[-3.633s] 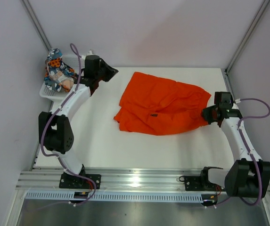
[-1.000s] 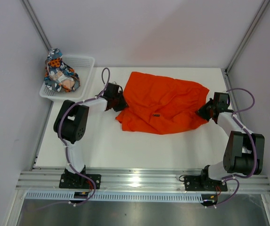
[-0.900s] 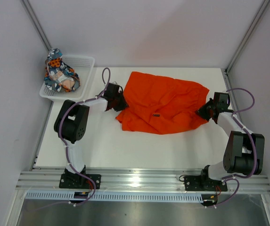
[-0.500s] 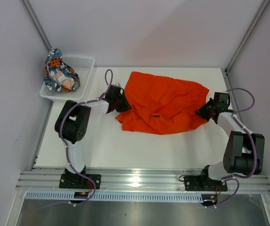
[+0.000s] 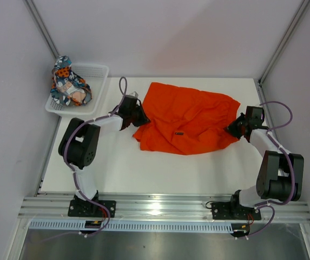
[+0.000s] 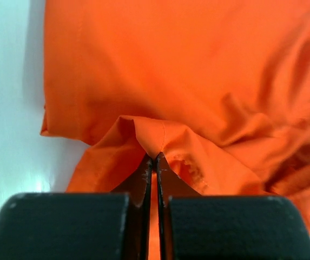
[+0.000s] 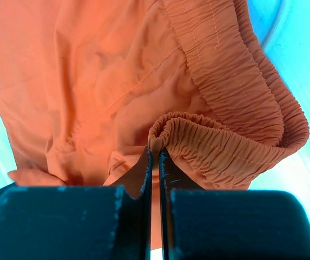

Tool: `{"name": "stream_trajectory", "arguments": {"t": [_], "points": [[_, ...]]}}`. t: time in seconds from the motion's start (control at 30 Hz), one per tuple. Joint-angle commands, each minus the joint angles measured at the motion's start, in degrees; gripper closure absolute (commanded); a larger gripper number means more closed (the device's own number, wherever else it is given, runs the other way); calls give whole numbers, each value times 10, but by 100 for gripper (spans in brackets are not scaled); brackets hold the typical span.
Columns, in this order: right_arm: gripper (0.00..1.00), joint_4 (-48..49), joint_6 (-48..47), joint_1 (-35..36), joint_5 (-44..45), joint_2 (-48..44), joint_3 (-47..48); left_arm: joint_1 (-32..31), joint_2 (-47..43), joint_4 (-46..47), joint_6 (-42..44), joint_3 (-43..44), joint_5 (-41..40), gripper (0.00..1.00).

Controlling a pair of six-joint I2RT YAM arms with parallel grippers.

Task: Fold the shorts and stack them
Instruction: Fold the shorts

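Left tool (image 6: 153, 158) is pinched shut on a hem (image 6: 144, 127) of the orange shorts (image 5: 190, 116), right tool (image 7: 155, 153) on the waistband (image 7: 225, 108); they lie rumpled on the tabletop (image 5: 117, 168). Flattening step, I judge: next needs an even outward pull.

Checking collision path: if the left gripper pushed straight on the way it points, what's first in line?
The orange shorts: the left gripper is shut on a pinched fold at their edge, with more orange fabric spread straight ahead, it seems.
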Motion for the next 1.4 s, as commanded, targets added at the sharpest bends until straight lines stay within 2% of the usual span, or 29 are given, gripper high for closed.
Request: {"name": "stream_trajectory", "arguments": {"t": [0.0,0.3,0.67,0.8,1.03,1.37], "points": [[100,7,-9,-5,-4,-10,0,3,-70,-19,14,34,12,100],[100,-36,12,-8,19,-19,38,22,-111,-98,-19,65,49,100],[100,-77,-3,-14,19,-151,33,51,-309,-138,-27,12,53,100],[100,-82,-5,-20,21,-197,28,62,-346,-157,-26,14,76,100],[100,-113,15,-22,13,-294,39,65,-441,-187,-30,12,61,100],[100,-165,34,-23,1,-323,27,60,-535,-215,-44,-5,53,100]]}}
